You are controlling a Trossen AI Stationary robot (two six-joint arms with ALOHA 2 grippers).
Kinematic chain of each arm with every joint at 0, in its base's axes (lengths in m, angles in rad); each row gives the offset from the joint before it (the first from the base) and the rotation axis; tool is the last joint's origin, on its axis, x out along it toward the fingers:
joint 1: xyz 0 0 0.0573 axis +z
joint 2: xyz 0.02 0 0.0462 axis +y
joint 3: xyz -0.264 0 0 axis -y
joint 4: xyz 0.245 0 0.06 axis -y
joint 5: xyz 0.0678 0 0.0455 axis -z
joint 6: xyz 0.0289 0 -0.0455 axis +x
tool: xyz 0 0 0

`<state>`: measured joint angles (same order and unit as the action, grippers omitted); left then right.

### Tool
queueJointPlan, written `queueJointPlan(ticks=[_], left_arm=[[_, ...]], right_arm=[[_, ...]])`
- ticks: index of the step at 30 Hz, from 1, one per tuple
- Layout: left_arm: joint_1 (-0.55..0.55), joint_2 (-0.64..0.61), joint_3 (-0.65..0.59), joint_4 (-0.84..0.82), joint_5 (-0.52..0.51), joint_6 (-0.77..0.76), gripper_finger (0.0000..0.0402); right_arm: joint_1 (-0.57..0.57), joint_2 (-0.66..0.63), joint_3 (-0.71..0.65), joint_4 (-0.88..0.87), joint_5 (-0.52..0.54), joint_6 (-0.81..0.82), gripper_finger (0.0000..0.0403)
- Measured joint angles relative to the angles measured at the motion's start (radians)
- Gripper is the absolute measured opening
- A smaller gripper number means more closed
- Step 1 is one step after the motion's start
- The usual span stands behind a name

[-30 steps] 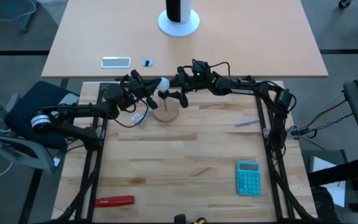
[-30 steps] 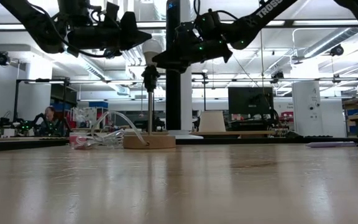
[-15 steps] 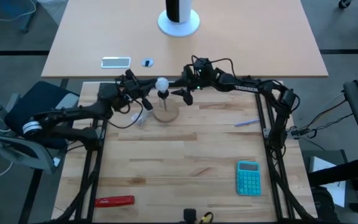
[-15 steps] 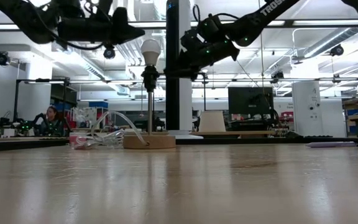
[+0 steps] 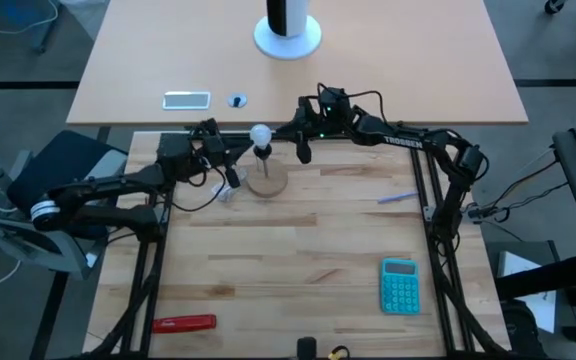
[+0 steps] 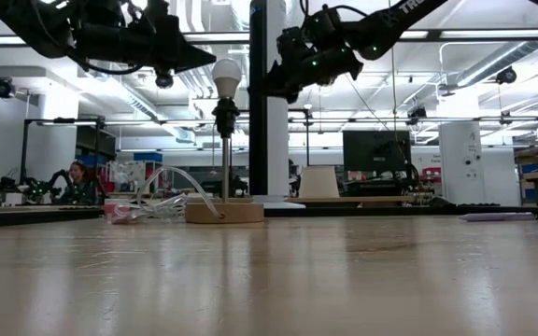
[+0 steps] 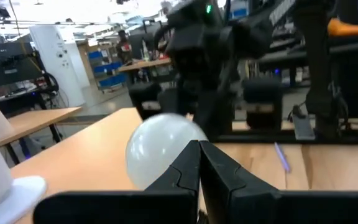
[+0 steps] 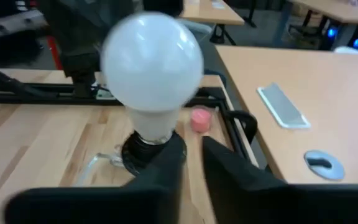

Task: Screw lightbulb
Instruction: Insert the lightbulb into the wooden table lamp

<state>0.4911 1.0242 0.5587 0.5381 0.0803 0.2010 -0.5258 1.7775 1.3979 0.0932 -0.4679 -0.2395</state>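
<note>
Jaws clear of seated lightbulb [image 5: 260, 133]

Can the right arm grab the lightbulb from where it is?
Probably yes. The lightbulb sits upright in its socket atop the lamp stand, and the right gripper hangs just beside it with nothing between. The left gripper waits on the other side.

In the left wrist view the small white rounded lightbulb [image 7: 160, 149] is blurred, and its lower part is hidden behind the left gripper [image 7: 199, 167], whose two dark fingers stand pressed together. In the right wrist view the dark fingers of the right gripper [image 8: 190, 163] cover part of the black socket [image 8: 146, 152] under the bulb. In the low view both arms run off the top edge. A small red flat object [image 5: 184, 323] is too small to identify.
</note>
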Motion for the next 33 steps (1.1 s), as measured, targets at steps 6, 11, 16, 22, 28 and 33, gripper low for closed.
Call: queueJointPlan(ticks=[6,11,16,22,28,33], left_arm=[[0.0,-0.001,0.0,-0.032,-0.007,0.051,0.0],[0.0,0.002,0.0,-0.032,-0.042,0.052,0.0],[0.0,0.005,0.0,-0.03,-0.049,0.052,0.0],[0.001,0.005,-0.001,-0.028,-0.113,0.045,0.0],[0.0,0.005,-0.003,-0.043,-0.108,0.041,0.0],[0.0,-0.007,-0.005,-0.072,-0.107,0.027,0.0]], right_arm=[[0.029,-0.011,0.0,0.017,0.038,-0.033,0.0015],[0.043,-0.012,0.0,0.039,0.06,-0.058,0.0006],[0.059,-0.013,0.0,0.038,0.069,-0.077,0.0002],[0.07,-0.013,0.0,0.027,0.063,-0.085,0.0001],[0.071,-0.015,0.0,-0.004,0.061,-0.084,0.0002],[0.071,-0.026,0.0,-0.044,0.165,-0.085,0.0002]])
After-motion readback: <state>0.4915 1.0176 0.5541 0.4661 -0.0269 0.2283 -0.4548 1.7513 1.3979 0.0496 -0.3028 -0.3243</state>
